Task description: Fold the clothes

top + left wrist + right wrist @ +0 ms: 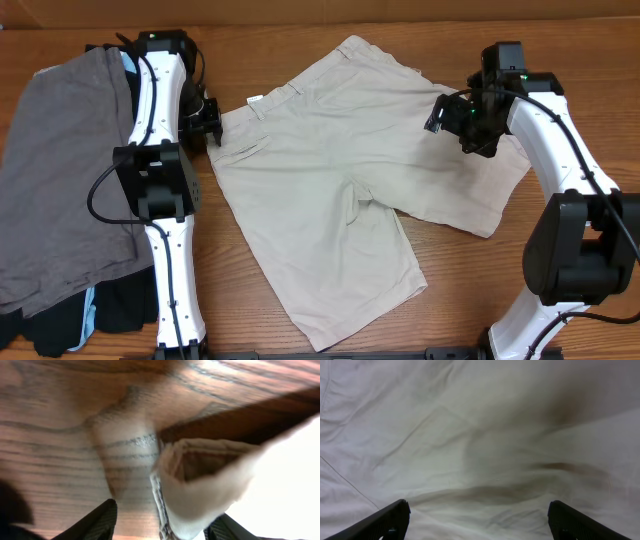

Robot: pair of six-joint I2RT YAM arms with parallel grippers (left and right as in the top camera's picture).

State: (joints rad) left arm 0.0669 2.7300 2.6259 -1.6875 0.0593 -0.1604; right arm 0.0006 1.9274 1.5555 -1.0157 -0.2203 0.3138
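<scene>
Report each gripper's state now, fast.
Left gripper: open, jaws either side of an edge of the pale beige cotton shorts, not clamped.
Right gripper: open, over the shorts' fabric, holding nothing.

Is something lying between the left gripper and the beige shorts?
Nothing visible does. The left gripper is at the waistband edge of the beige shorts, and the cloth lies between its open jaws.
</scene>
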